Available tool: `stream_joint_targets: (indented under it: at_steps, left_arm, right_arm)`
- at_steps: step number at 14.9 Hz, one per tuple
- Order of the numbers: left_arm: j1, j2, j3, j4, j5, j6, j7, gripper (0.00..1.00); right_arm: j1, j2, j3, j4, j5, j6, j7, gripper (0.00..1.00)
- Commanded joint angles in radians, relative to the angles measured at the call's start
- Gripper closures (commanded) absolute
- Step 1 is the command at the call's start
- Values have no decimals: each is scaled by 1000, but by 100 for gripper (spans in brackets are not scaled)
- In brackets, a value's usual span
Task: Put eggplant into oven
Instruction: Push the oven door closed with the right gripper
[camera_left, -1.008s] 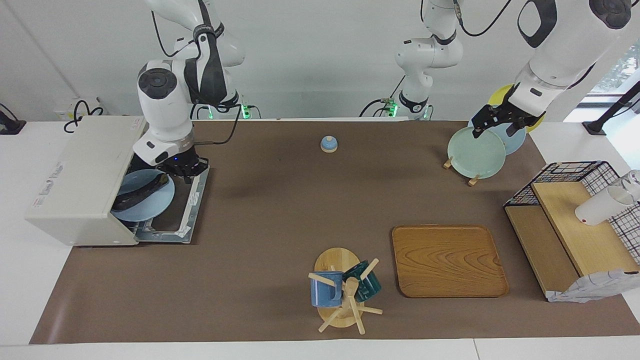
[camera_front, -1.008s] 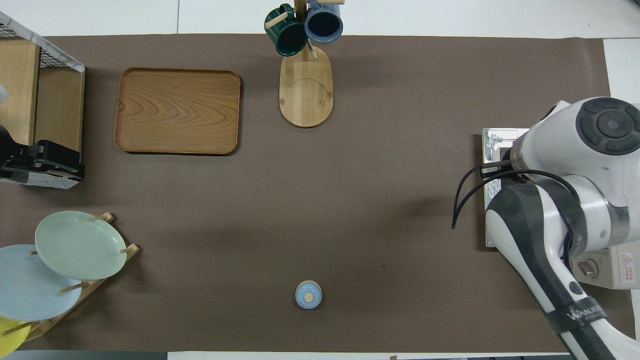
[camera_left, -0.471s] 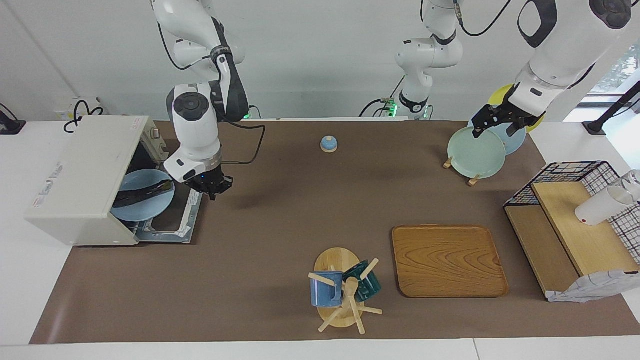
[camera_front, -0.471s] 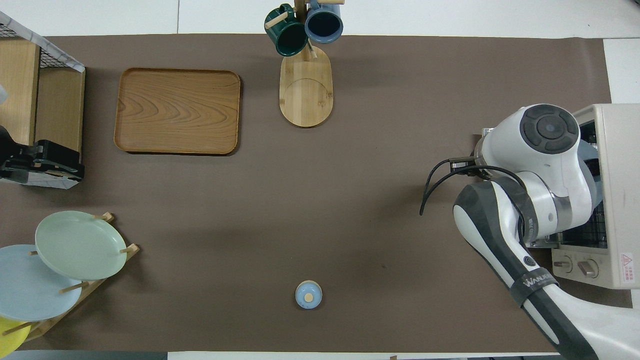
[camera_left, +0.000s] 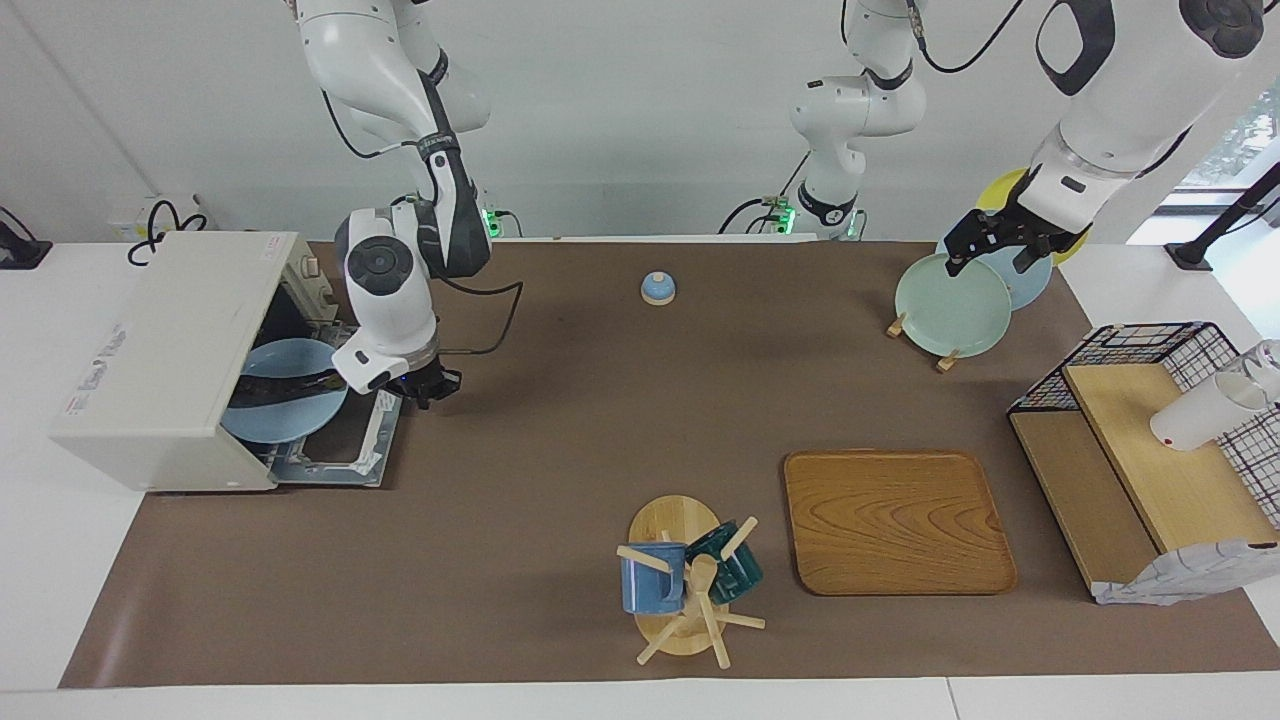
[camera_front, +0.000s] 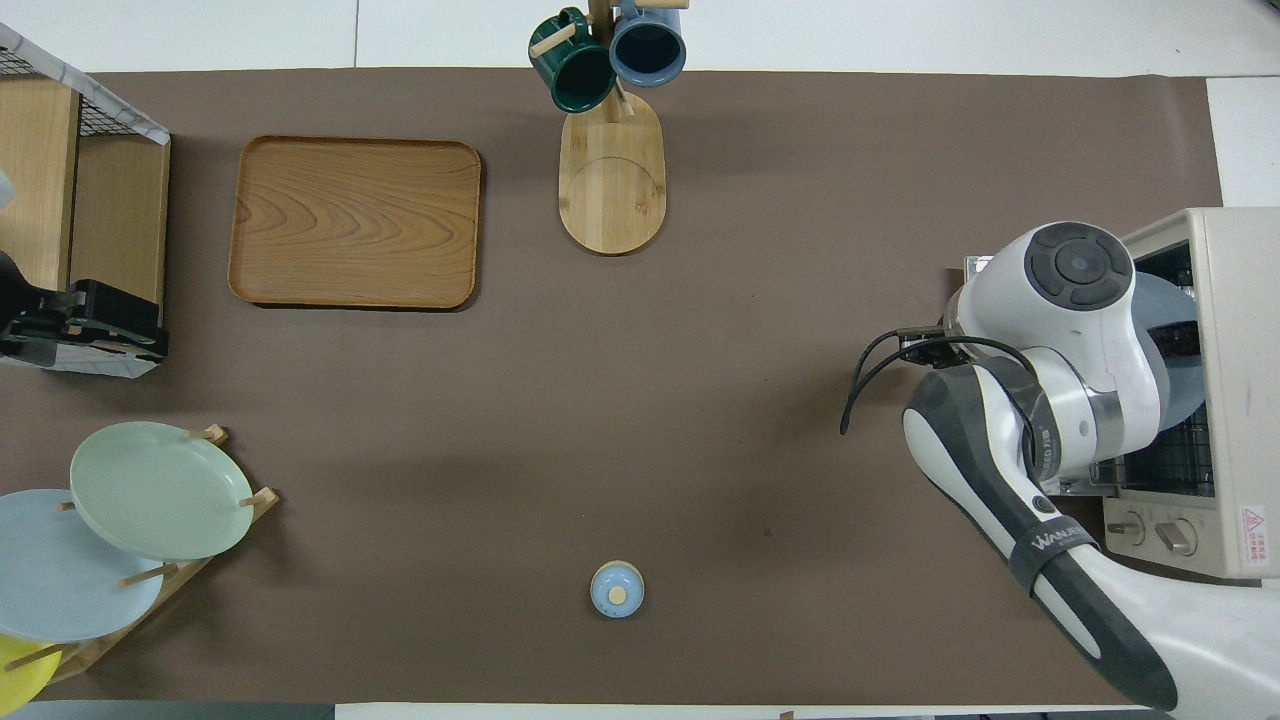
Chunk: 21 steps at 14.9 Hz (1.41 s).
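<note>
Eggplant (camera_left: 262, 388): lay on a blue plate (camera_left: 285, 415) in the open oven (camera_left: 165, 360), likely carried in together. Right gripper (camera_left: 428, 385): hung beside the oven door, empty; finger state indiscernible. Left gripper (camera_left: 995, 243): waited well apart from the oven, finger state likewise indiscernible.

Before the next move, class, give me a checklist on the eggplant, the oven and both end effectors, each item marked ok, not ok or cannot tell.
1. Eggplant lies on the blue plate inside the oven: ok.
2. Plate fully inside: not ok; its edge sticks out over the oven door.
3. Oven door closed: not ok; it lies folded down on the mat.
4. Right end effector clear of the plate, holding nothing, over the door's edge: ok.
5. Right end effector's fingers open or shut: cannot tell.
6. Left end effector waits over the plate rack, away from the oven: ok.
</note>
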Motion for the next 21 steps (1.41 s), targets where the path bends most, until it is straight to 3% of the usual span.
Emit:
stream_joint_targets:
  at_steps: [1,6,10,12,15,21]
  left_arm:
    - [13,-6,-6,-1,-3,7,11,0]
    - [13,-6,-4,-1,-3,7,9,0]
    - [13,-6,-6,-1,-3,7,9,0]
    - [13,-6,-4,-1,-3,9,11,0]
    - [13,-6,-6,-1,-3,7,11,0]
    - [13,-6,-6,-1,-3,9,11,0]
  right_arm:
    - [-20,7,3,-22,-10,32,-4,100]
    - [-26,21,5,-35,-209,6,-3,100]
    - [-23,21,3,-29,-267,-6,-8,100]
    - [-23,19,6,14,-332,-73,-41,100]
    - [-52,-16,6,103,-321,-155,-226,100]
    - [-184,-111,5,122,-180,-181,-443,100]
